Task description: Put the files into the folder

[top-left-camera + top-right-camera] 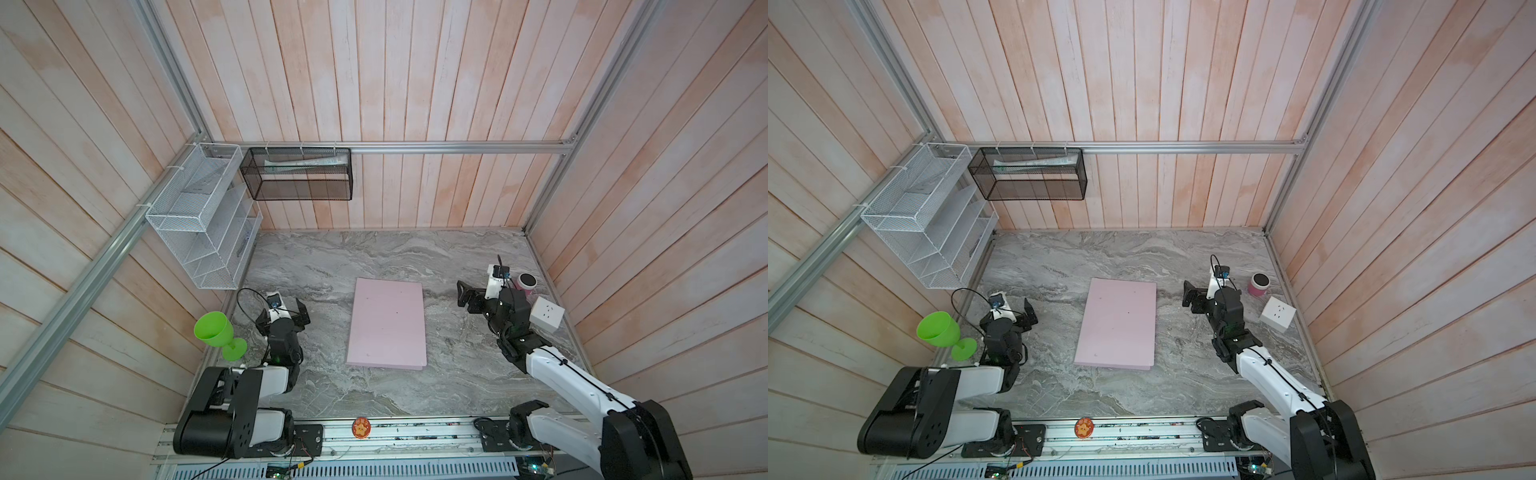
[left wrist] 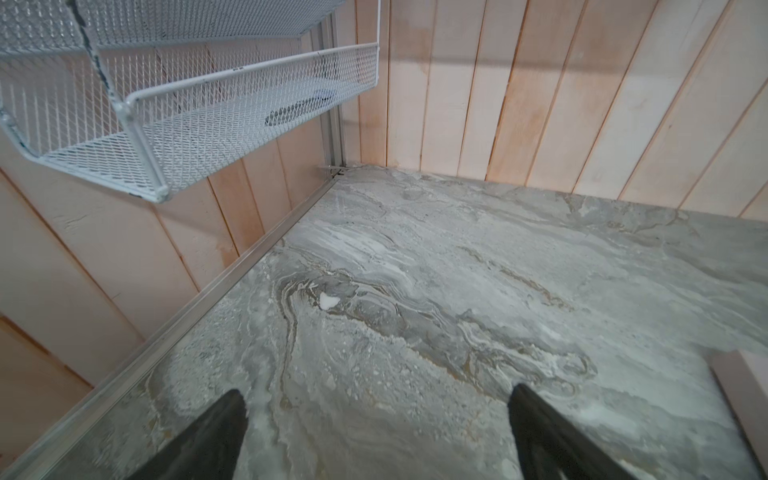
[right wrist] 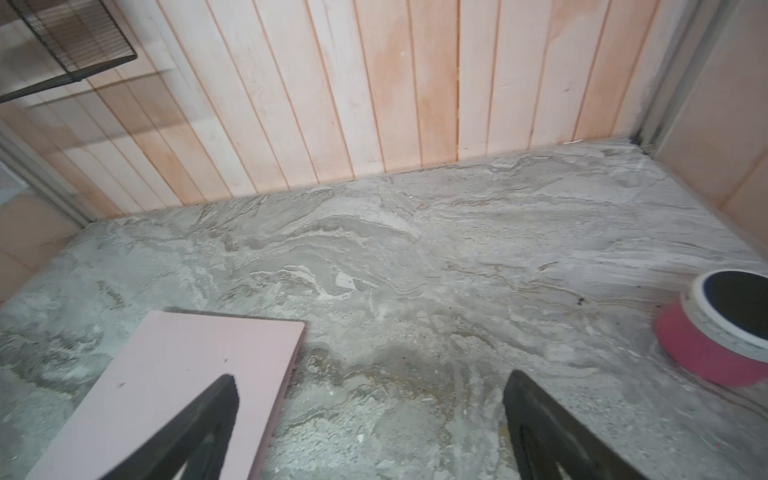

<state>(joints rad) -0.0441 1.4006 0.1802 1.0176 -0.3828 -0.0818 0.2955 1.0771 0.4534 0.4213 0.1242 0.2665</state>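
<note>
Lying closed and flat in the middle of the desk (image 1: 374,257), the folder (image 1: 388,324) shows in both top views with its long sides running from the near edge toward the far edge. No loose files show anywhere on the marble around it. Both arms stand clear of it. The left fingers (image 2: 224,415) are spread wide and empty over bare desk near the left edge. The right fingers (image 3: 220,399) are just as wide and empty, hovering beside the folder's far right corner and apart from it. Going by that, the job looks to be at its close, sheets tucked in and cover shut, though I cannot tell whether the files really are inside, since the cover hides everything beneath it. If the sheets are in, the next move calls for nothing more than drawing both arms back to rest. If they are not, a cover edge must first be caught and lifted, which needs a low, shallow approach along whichever long side opens, with the other arm pinning the folder so it does not slide
</note>
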